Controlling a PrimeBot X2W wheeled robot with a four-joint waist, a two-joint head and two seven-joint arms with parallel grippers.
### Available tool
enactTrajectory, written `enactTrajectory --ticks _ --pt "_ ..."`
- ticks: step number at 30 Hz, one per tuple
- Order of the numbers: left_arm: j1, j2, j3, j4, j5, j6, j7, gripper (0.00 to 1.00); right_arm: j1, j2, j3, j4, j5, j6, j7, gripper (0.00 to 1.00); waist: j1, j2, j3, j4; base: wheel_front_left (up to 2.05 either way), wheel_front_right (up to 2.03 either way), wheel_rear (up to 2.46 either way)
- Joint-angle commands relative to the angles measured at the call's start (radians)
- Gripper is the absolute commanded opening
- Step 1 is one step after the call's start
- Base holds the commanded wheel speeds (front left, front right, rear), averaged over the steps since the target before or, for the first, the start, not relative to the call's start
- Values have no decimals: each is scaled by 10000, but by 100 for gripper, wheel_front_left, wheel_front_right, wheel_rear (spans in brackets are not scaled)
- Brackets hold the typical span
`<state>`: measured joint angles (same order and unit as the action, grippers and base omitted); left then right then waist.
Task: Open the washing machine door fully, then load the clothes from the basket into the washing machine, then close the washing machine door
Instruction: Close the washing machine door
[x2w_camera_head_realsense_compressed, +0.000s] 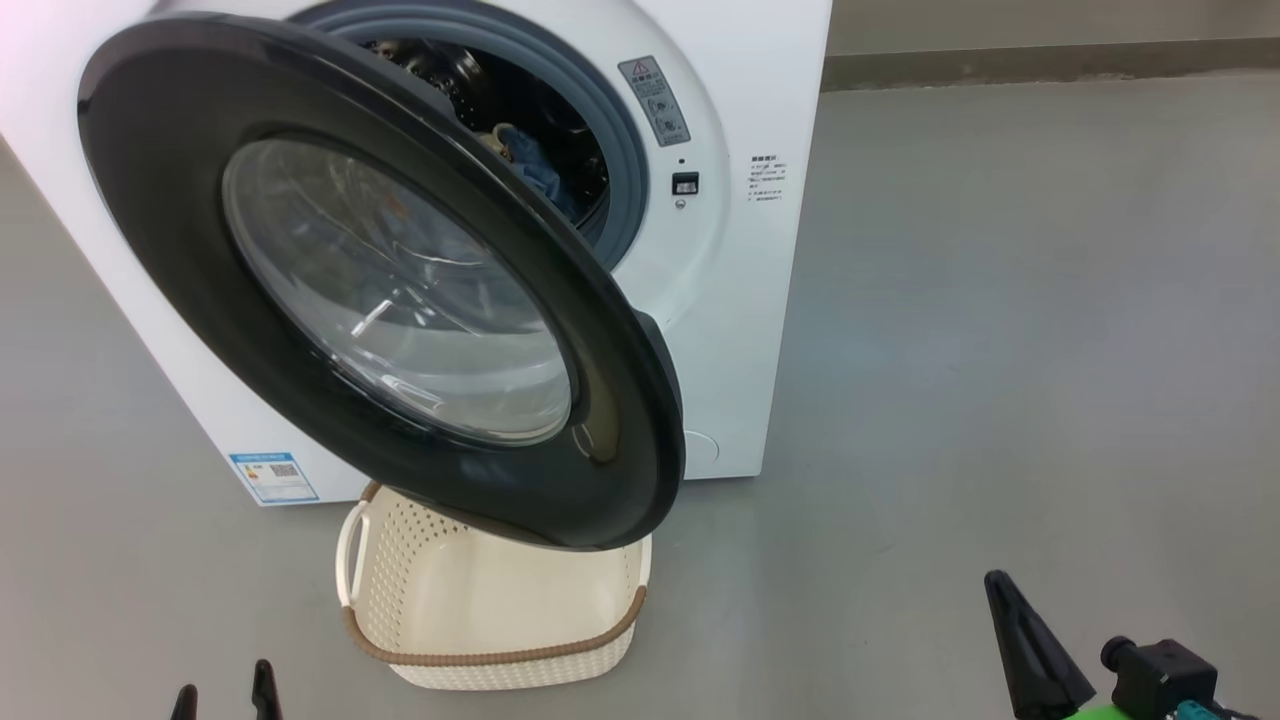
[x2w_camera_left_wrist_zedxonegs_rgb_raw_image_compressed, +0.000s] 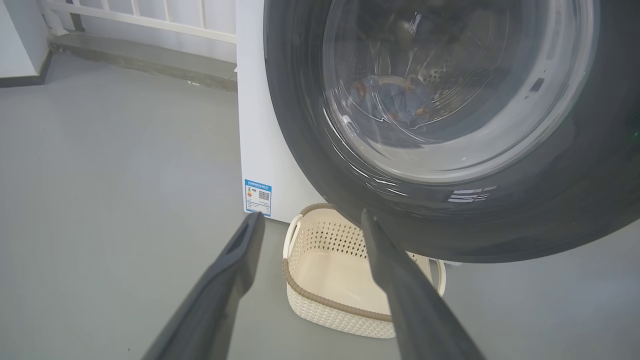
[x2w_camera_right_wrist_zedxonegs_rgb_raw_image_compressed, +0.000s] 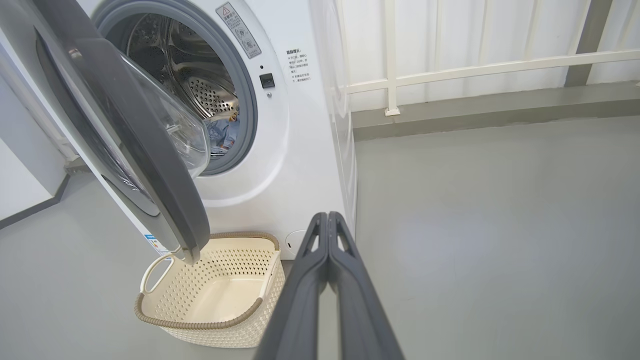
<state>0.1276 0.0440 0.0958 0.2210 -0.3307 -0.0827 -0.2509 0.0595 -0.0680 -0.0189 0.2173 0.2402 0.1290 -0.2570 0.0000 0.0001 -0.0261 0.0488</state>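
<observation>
The washing machine (x2w_camera_head_realsense_compressed: 740, 250) stands with its door (x2w_camera_head_realsense_compressed: 180, 200) swung partway out over the basket (x2w_camera_head_realsense_compressed: 500, 657), which looks empty. Light blue clothes (x2w_camera_head_realsense_compressed: 540, 165) lie inside the drum; they also show through the door glass (x2w_camera_left_wrist_zedxonegs_rgb_raw_image_compressed: 395, 100) and past the gasket (x2w_camera_right_wrist_zedxonegs_rgb_raw_image_compressed: 225, 135). My left gripper (x2w_camera_left_wrist_zedxonegs_rgb_raw_image_compressed: 311, 215) is open and empty, low and short of the door's rim (x2w_camera_left_wrist_zedxonegs_rgb_raw_image_compressed: 300, 150) and the basket (x2w_camera_left_wrist_zedxonegs_rgb_raw_image_compressed: 325, 302). My right gripper (x2w_camera_right_wrist_zedxonegs_rgb_raw_image_compressed: 327, 215) is shut on nothing, to the right of the basket (x2w_camera_right_wrist_zedxonegs_rgb_raw_image_compressed: 200, 325) and in front of the machine's lower right corner. Both grippers sit low in the head view, left gripper (x2w_camera_head_realsense_compressed: 225, 680) and right gripper (x2w_camera_head_realsense_compressed: 990, 580).
Grey floor stretches wide to the right of the machine (x2w_camera_head_realsense_compressed: 1000, 300). A white railing on a raised grey kerb (x2w_camera_right_wrist_zedxonegs_rgb_raw_image_compressed: 475, 70) runs behind. The door's lower edge (x2w_camera_right_wrist_zedxonegs_rgb_raw_image_compressed: 190, 250) overhangs the basket's back part.
</observation>
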Motion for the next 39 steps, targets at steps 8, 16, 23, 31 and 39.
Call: enactTrajectory --ticks 8,16,23,31,39 --pt "-261 63 245 -197 -41 36 -108 100 -1707 56 407 -1116 143 17 -48 0 0 -1 149 158 0 0 0" --pt "-454 63 -270 -144 -372 213 -109 100 -3868 163 1881 -2210 590 17 -48 0 0 -1 175 684 0 0 0" --pt "-468 63 -618 -141 -614 395 -109 100 -4484 174 4013 -2213 1013 17 -48 0 0 -1 290 1407 0 0 0" --pt "-705 63 -935 -94 -692 453 -109 100 -4257 170 4980 -180 953 17 -48 0 0 -1 664 2093 0 0 0" --pt "-816 62 -1188 -81 -798 540 -109 100 -4509 44 4569 717 1039 17 -48 0 0 -1 855 2269 0 0 0"
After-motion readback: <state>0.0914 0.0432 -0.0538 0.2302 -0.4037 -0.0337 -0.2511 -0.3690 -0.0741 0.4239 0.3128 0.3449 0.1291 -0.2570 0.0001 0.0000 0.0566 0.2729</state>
